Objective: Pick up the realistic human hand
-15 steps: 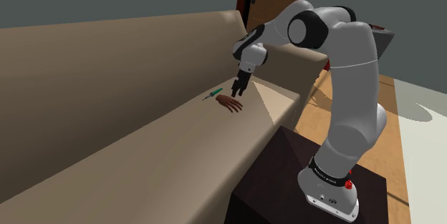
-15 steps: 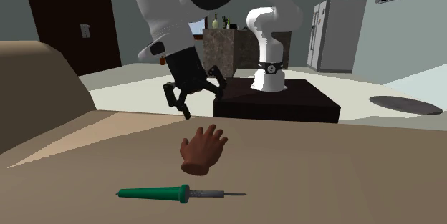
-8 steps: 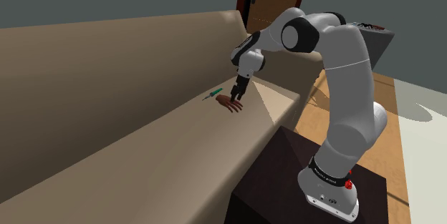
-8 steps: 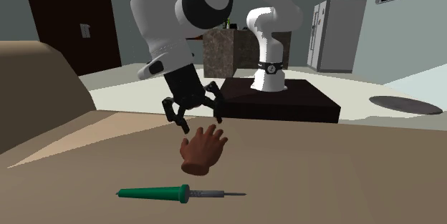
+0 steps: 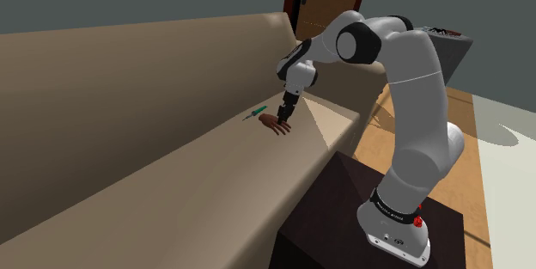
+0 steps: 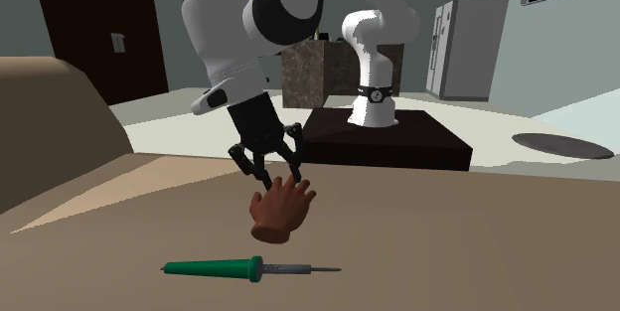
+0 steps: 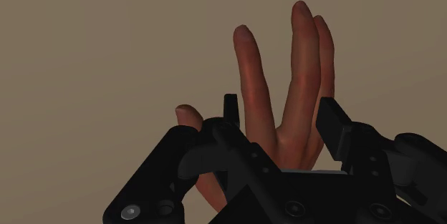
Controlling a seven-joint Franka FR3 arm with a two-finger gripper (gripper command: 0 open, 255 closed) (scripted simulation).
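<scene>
Beige sofa seat [image 5: 172,181] carries your target, the brown realistic human hand [image 6: 281,210], lying flat. Over the last second the black gripper [image 6: 273,172] has dropped from up at the hand's 11 o'clock to straddle it, jaws parted and not yet clasping it, so I judge you are set to close. Count one hand, one gripper and one green-handled soldering iron [image 6: 214,268], lying apart at the hand's 7 o'clock in the second exterior view.

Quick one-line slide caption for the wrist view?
Open all-black two-finger gripper straddles the brown realistic human hand lying on a beige surface.
</scene>
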